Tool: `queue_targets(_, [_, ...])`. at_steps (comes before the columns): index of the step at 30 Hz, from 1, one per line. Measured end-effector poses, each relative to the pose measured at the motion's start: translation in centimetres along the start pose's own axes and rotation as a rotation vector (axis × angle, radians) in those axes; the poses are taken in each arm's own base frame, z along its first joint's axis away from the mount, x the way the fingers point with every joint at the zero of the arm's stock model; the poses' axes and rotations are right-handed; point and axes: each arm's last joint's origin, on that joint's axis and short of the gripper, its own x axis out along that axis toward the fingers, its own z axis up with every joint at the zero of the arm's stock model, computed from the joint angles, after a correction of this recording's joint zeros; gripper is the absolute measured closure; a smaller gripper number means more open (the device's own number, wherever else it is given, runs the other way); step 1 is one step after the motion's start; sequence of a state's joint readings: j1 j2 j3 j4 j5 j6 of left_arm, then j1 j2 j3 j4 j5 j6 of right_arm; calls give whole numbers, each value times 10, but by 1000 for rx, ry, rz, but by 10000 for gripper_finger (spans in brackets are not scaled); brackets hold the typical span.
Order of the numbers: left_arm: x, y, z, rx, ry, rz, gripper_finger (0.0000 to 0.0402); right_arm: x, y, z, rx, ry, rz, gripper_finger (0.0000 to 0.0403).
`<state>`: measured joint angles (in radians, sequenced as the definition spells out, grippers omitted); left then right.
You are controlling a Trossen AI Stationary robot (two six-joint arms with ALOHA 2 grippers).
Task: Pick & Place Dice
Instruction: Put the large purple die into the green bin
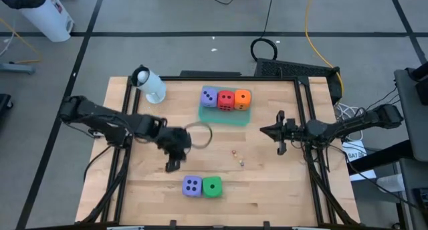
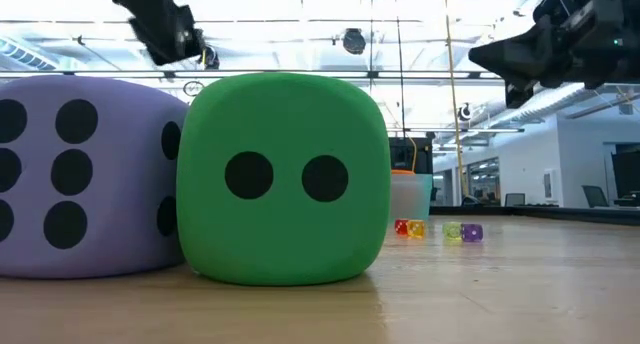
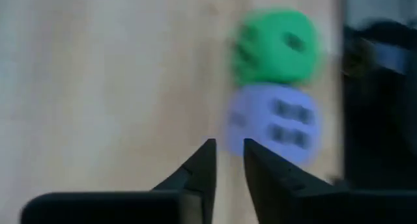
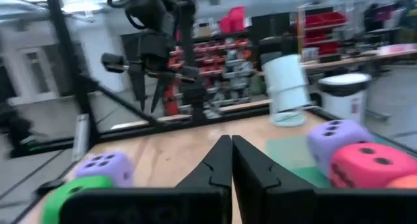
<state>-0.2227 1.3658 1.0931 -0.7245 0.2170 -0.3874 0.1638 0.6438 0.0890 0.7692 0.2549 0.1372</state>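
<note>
Three dice stand in a row on the teal tray at the far middle: purple, red, orange. A second purple die and the green die sit side by side on the wood near the table's near edge; they fill the low view, purple and green. My left gripper hovers just left of and beyond that pair, fingers narrowly open and holding nothing. My right gripper waits at the right, shut and empty.
A pale cup stands upright at the far left corner. A loop of cable sticks out from my left wrist. Tiny coloured dice are scattered mid-table. Bare wood shows between the tray and the near pair.
</note>
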Motion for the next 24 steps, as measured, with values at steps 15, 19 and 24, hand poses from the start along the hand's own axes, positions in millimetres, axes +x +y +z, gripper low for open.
queue_targets(15, [55, -59, -7, -26, -4, -155, 23, 1, 1, 0, -13, 36, 22, 403])
queue_targets(19, [69, -57, -7, -94, 23, -122, 14, 1, 1, -2, -1, 50, 19, 403])
queue_targets(24, [79, -58, -4, -64, 64, -87, 28, 1, 2, -3, 46, 76, 62, 403])
